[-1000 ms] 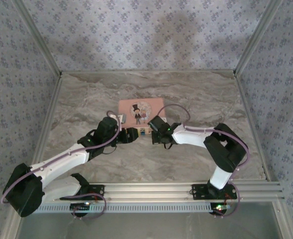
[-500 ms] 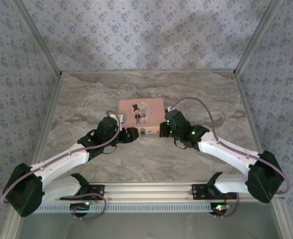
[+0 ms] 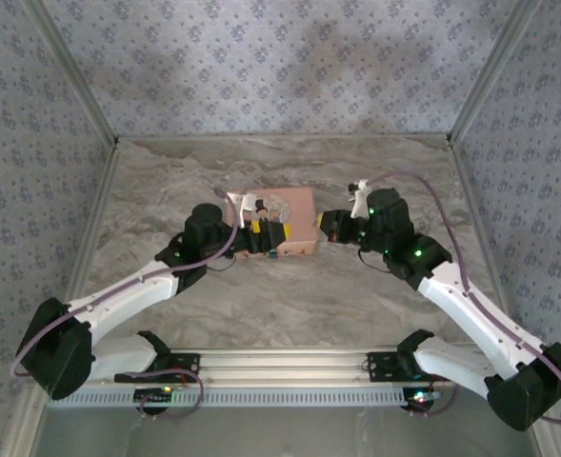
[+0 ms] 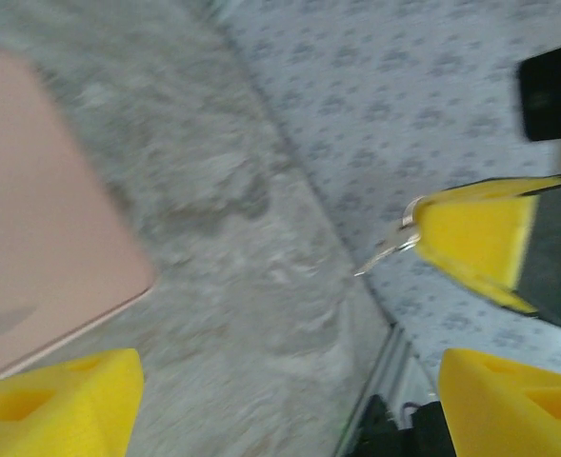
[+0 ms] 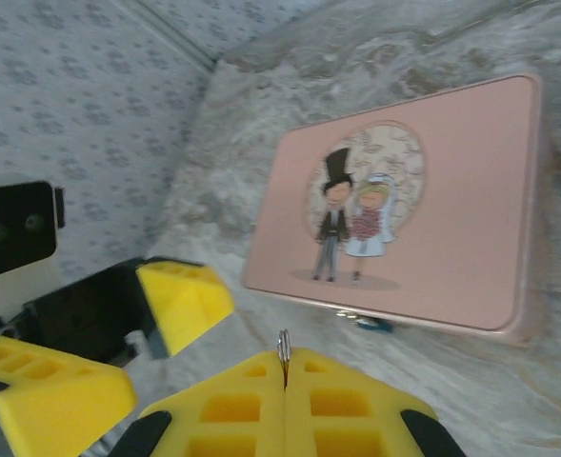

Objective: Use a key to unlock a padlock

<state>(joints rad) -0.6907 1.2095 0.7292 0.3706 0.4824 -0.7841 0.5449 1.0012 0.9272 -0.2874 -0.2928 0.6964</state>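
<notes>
Two yellow fingers of the right gripper (image 5: pixel 285 367) press together on the key (image 5: pixel 283 343), which is mostly buried between them. Just ahead of them the padlock (image 5: pixel 373 325) peeks out, half hidden under the edge of the pink tin (image 5: pixel 451 190). On the left gripper (image 4: pixel 285 400) the jaws stand wide apart, blurred and cut off by the frame.

The right fingers (image 5: pixel 232 405) have drawn back beside the tin (image 3: pixel 297 205); the left fingers (image 4: pixel 56 405) have spread wide.
</notes>
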